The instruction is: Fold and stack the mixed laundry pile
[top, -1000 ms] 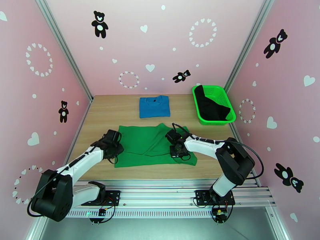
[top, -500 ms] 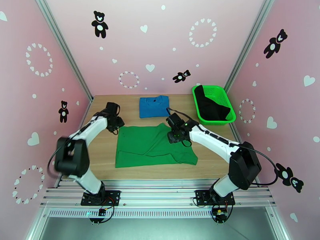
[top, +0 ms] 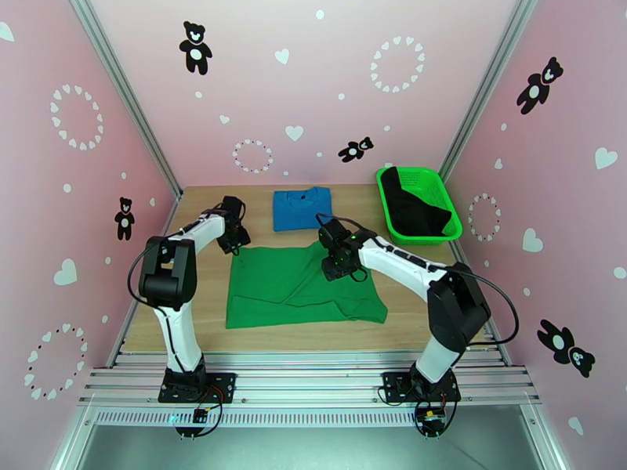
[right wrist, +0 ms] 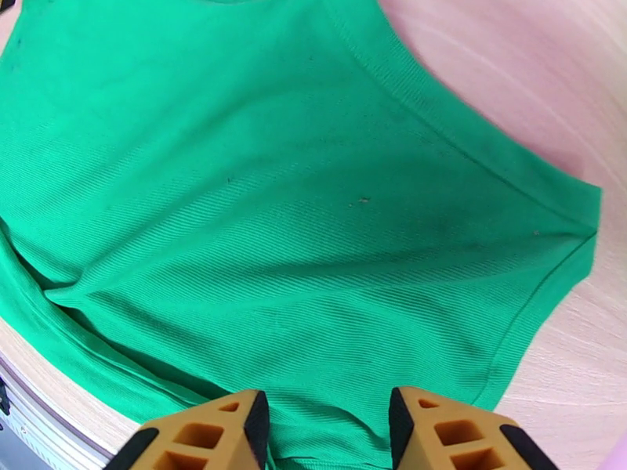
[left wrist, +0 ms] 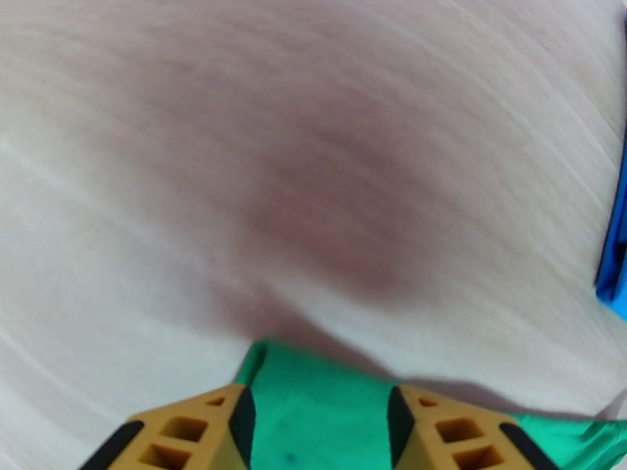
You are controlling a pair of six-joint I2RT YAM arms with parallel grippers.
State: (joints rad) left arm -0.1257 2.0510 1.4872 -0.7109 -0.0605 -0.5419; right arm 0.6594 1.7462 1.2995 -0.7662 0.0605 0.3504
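Green shirt (top: pixel 302 287): judged light, limp, unbreakable cloth, spread mid surface (top: pixel 356 209), near of the folded blue shirt (top: pixel 302 209); best pinched at far corners; left fingers (left wrist: pixel 321 428) apart over far-left corner, right fingers (right wrist: pixel 329 432) apart above far-right part.

The white-and-black left arm (top: pixel 176 330) stands up from its base at the lower left of the overhead view. It bends at a black elbow and reaches to the upper left of centre, ending in the left gripper (top: pixel 233 235). Its yellow, black-edged fingers (left wrist: pixel 196 428) sit at the bottom of the wrist view, jaws parted. The right arm (top: pixel 400 264) stretches from lower right toward centre. The right gripper (top: pixel 338 262) points down, its fingers (right wrist: pixel 447 432) likewise apart.
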